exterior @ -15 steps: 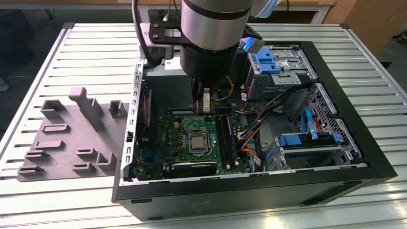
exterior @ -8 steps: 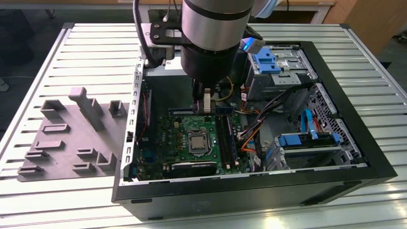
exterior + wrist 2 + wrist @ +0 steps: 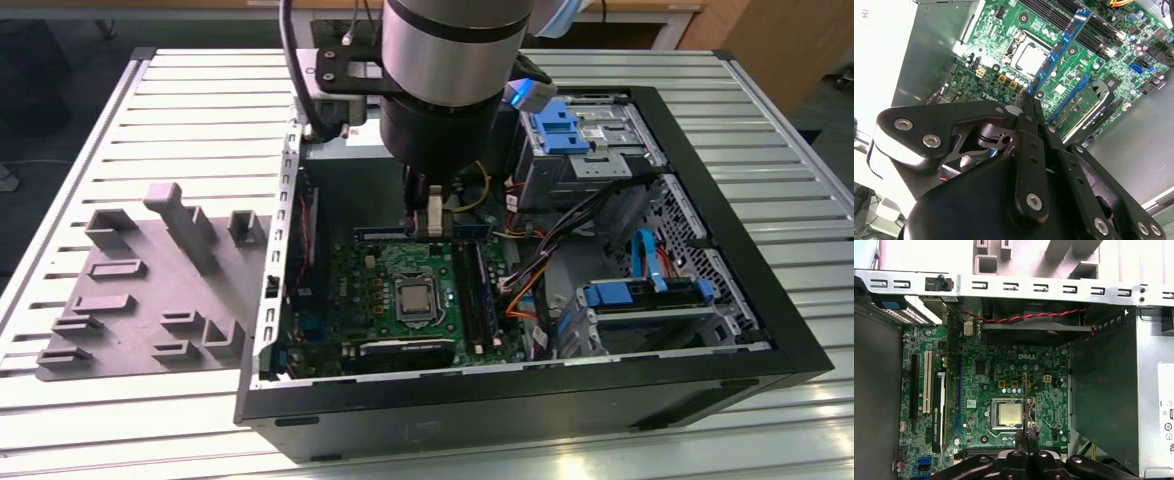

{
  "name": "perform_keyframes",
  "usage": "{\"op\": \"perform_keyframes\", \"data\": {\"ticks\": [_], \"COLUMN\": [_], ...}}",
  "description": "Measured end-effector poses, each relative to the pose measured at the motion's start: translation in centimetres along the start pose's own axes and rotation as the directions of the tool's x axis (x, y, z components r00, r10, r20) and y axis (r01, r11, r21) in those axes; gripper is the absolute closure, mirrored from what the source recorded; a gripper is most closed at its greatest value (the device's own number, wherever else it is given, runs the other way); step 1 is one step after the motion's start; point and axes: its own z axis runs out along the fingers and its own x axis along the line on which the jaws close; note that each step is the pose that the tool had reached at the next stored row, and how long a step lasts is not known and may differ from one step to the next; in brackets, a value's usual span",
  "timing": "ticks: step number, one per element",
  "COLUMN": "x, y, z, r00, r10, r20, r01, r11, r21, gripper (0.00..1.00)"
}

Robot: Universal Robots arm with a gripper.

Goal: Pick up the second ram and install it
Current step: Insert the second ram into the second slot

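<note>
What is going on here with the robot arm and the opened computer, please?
The arm's gripper reaches down into the open computer case, shut on the second ram, a long narrow stick held near its middle. The stick hangs above the green board near the processor socket, not yet seated in a slot. A grey tray lies beside the case, on the exterior view's left.

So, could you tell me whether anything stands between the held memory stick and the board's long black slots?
Nothing visible does. The gripper holds the memory stick over the green board, near the processor, and nothing lies across the black slots.
</note>
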Motion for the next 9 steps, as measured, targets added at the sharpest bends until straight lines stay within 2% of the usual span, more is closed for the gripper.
{"op": "perform_keyframes", "data": {"ticks": [9], "x": [0.0], "y": [0.0], "z": [0.01], "r00": [0.9992], "r10": [0.04], "r20": [0.0028], "r01": [-0.04], "r11": [0.9992], "r21": [0.0036], "gripper": [0.89]}}
